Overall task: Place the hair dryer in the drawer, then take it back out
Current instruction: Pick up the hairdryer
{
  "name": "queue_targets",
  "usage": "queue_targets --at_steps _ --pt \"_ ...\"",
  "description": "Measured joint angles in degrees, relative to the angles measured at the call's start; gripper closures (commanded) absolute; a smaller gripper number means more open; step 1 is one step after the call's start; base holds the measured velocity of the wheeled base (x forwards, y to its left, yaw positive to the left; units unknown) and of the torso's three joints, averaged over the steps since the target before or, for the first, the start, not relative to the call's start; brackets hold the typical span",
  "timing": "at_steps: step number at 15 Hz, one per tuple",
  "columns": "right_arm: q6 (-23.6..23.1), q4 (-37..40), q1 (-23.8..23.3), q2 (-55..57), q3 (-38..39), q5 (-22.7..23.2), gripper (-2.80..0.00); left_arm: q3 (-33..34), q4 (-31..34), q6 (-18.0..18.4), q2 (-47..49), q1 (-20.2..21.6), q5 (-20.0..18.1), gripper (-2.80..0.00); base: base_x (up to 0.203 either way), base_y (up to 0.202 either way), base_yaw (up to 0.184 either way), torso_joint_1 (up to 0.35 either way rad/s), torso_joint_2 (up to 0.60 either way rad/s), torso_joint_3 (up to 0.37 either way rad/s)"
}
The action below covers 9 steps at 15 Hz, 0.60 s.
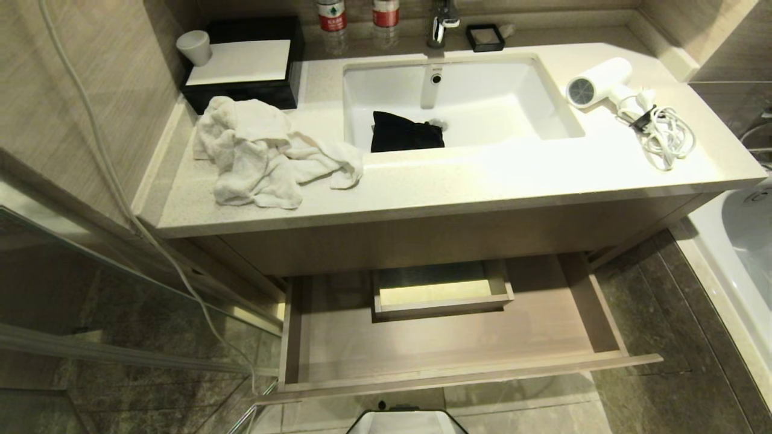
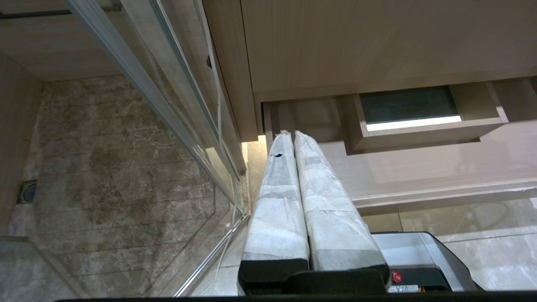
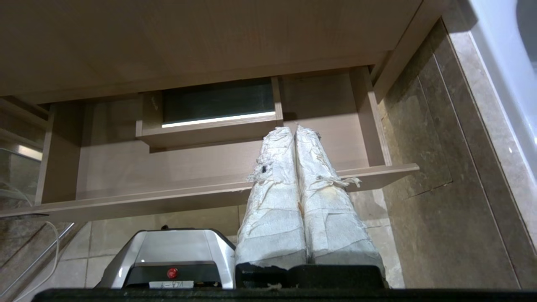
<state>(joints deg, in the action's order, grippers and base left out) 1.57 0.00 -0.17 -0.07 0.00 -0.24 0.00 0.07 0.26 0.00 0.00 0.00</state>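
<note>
- The small white hair dryer (image 1: 600, 81) with its grey mesh grille and bundled white cord lies on the pale stone worktop (image 1: 482, 175), at about two o'clock from the white sink (image 1: 458, 99).
- The wide, shallow, light-brown wood-grain drawer (image 1: 446, 343) stands pulled out below, nothing in it.
- The left claw (image 2: 292, 134) and the right claw (image 3: 293, 130) both hang low before the drawer, their taped fingers pressed together on nothing.

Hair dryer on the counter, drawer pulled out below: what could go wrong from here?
1. The small white hair dryer trails a loosely bundled white cord; lifted by the barrel, the cord could drag or snag on the counter edge.
2. The wide light-brown wood-grain drawer has a boxed cut-out in its floor; the dryer might land on its rim and tip.
3. Both tools, left and right, are shut and low by the drawer front, so raising them may clip it.
</note>
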Motion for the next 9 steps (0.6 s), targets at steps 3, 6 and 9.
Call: queue_targets --at_steps 3,6,9 --pt "-0.49 0.03 -0.02 0.00 0.00 0.30 0.00 0.00 0.02 -0.01 0.00 0.00 -0.01 0.00 0.000 0.000 0.000 0.000 0.00 0.000" --pt "0.08 0.01 -0.02 0.00 0.00 0.08 0.00 0.00 0.03 0.01 0.00 0.00 -0.01 0.00 0.000 0.000 0.000 0.000 0.00 0.000" --pt "-0.09 0.00 -0.02 0.00 0.00 0.10 0.00 0.00 0.02 0.01 0.00 0.00 0.00 0.00 0.000 0.000 0.000 0.134 0.01 0.143"
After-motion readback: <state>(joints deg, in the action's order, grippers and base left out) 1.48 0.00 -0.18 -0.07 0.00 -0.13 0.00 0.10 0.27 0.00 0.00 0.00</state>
